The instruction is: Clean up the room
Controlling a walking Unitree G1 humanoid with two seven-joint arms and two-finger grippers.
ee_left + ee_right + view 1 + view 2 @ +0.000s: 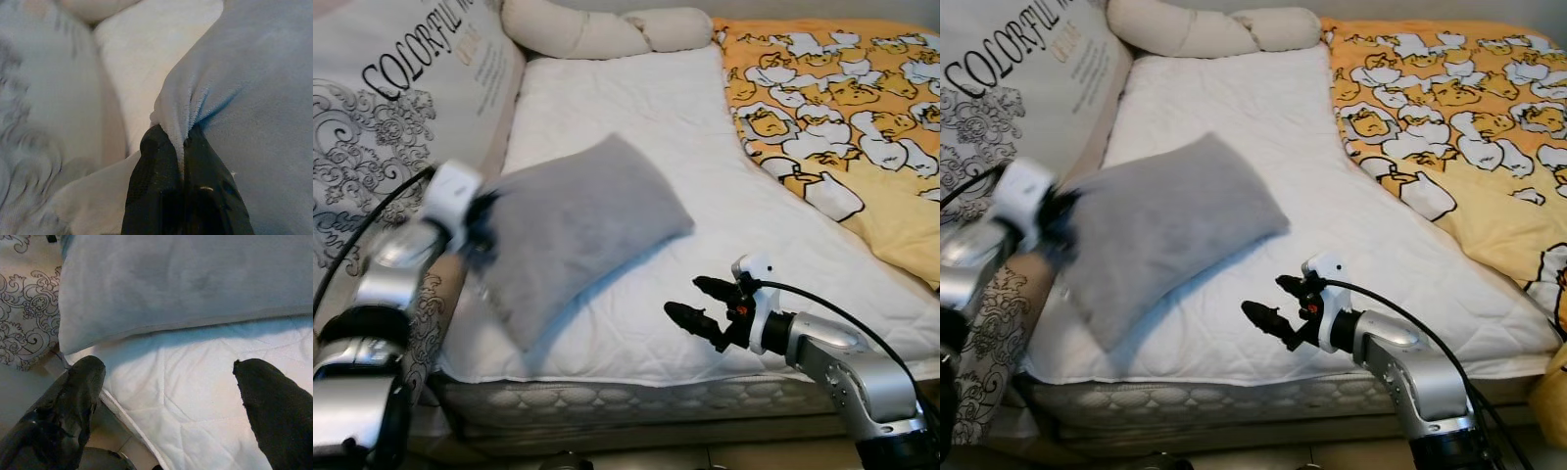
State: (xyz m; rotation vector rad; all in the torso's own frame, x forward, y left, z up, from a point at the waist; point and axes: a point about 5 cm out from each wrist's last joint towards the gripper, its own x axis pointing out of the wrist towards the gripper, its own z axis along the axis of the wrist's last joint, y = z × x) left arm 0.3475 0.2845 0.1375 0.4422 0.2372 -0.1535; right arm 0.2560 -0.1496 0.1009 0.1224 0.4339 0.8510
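The soft grey rectangular pillow (570, 227) lies tilted across the near left part of the white quilted mattress (636, 108), one corner gathered into a fold and pinched between the pressed-together black fingers of the left gripper (185, 147); most of the pillow stretches away from that gripper toward the middle of the bed; behind the left gripper stands a large pale cushion printed with black lettering and grey scrollwork (382, 117). The right gripper (703, 303) hovers at the near edge of the mattress with its two black fingers (80, 382) spread apart, holding nothing; the pillow's long edge lies just beyond its fingertips, apart from them. Farther off, beyond the right gripper, a yellow blanket patterned with cartoon ducks (842, 98) covers the mattress's right side; a long cream bolster (597, 29) lies along the head.
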